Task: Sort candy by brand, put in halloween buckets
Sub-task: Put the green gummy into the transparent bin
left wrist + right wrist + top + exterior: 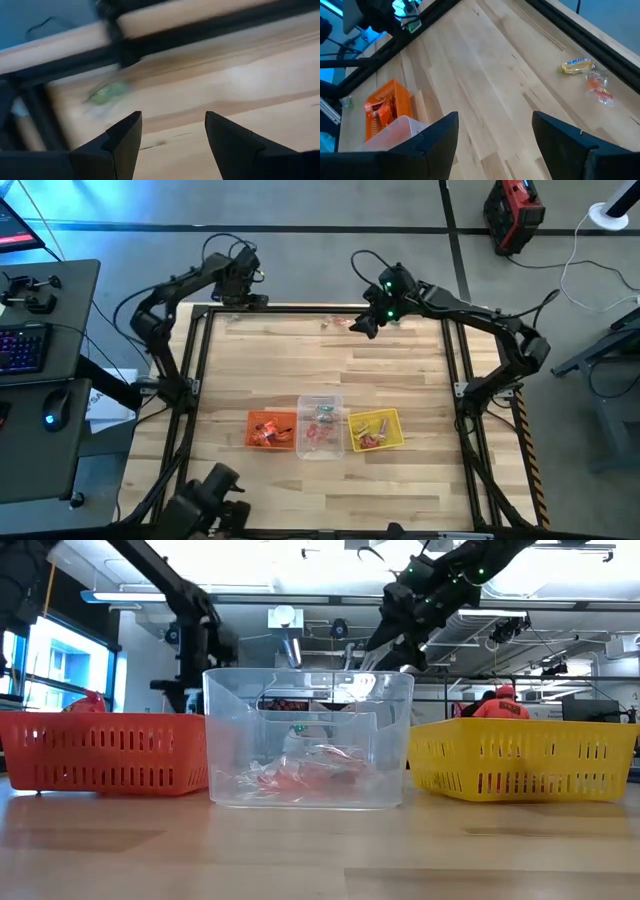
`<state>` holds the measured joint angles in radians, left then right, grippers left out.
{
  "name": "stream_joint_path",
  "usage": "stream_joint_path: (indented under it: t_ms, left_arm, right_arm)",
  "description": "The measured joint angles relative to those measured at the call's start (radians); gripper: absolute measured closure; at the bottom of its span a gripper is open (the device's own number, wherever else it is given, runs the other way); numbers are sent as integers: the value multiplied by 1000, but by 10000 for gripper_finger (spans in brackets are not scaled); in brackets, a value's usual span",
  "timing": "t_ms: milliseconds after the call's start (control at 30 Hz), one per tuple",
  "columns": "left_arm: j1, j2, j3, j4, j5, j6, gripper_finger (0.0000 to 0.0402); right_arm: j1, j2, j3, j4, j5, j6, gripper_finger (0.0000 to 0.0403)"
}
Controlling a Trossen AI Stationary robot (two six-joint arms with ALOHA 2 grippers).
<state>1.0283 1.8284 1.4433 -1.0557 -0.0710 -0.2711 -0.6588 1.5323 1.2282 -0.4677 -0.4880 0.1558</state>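
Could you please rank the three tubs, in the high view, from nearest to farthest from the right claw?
The right claw, open, hangs over the table's far edge.
1. Clear tub: middle of the row, nearest, though only narrowly ahead of the yellow.
2. Yellow tub: right end of the row.
3. Orange tub: left end, plainly farthest.

Both arms were matte black, built of slim tubular links joined by bulkier rounded joints. Left arm (170, 295): thin black cable looped over the wrist housing. Right arm (480, 320): similar cable arcing above the wrist, where a small green light glowed. Left gripper (170, 145): two dark wedge-shaped fingers (125, 137), flat-faced, tapering to blunt points. Right gripper (495, 142): same dark, angular fingers (442, 132), edges slightly bevelled.
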Motion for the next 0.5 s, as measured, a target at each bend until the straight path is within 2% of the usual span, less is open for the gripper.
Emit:
stream_joint_path:
  t_ms: [133,233,500]
  left_arm:
    - [33,83,12,-69,-94,70,193]
    - [50,126,13,-59,-152,84,193]
    - [73,227,12,-43,-160,173,193]
  right_arm:
    - [4,1,0,14,19,-4,155]
    - [4,1,0,56,20,-2,155]
    - [4,1,0,142,22,37,155]
